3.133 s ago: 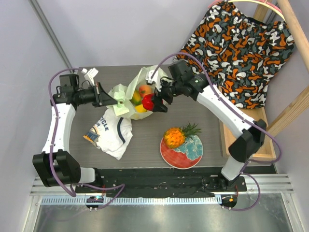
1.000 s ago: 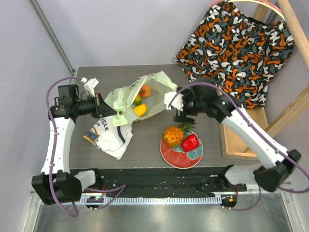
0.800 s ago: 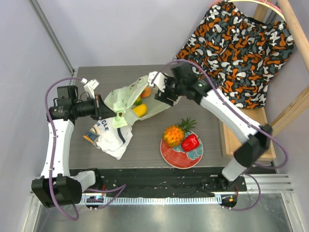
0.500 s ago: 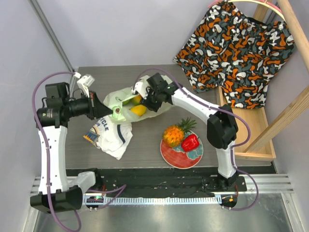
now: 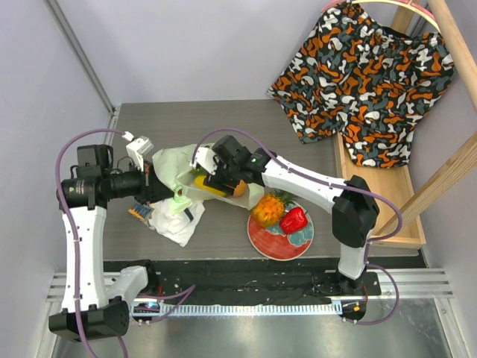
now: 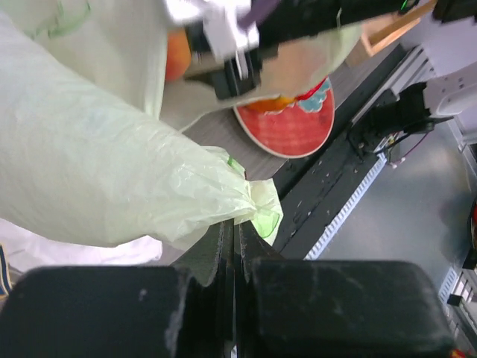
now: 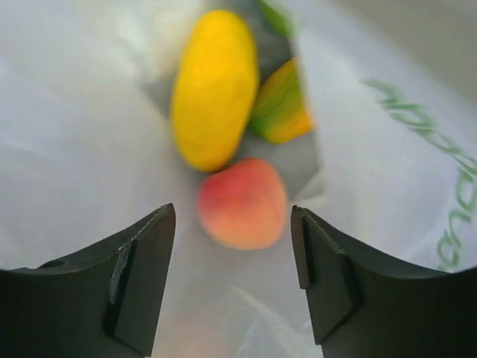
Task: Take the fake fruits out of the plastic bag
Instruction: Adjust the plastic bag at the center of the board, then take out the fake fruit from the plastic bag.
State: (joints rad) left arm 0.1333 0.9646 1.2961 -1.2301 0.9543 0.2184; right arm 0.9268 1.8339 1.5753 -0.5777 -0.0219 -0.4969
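right end effector (image 7: pixel 231 218) inside the plastic bag (image 6: pixel 97 164)
jaws spread around a peach-coloured fruit (image 7: pixel 242 203), holding nothing; left end effector (image 6: pixel 232 233) clamps the bag.

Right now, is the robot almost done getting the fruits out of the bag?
Roughly halfway. Done: the pineapple and the red fruit sit on the plate. In hand: the left hand pinches the bag, and the open right hand reaches inside, its fingers either side of the peach-coloured fruit. Left: that one, the yellow fruit and the orange-green fruit lie in the bag.

plastic bag (image 7: pixel 373 112) folds crowd the fruits (image 7: pixel 242 203).
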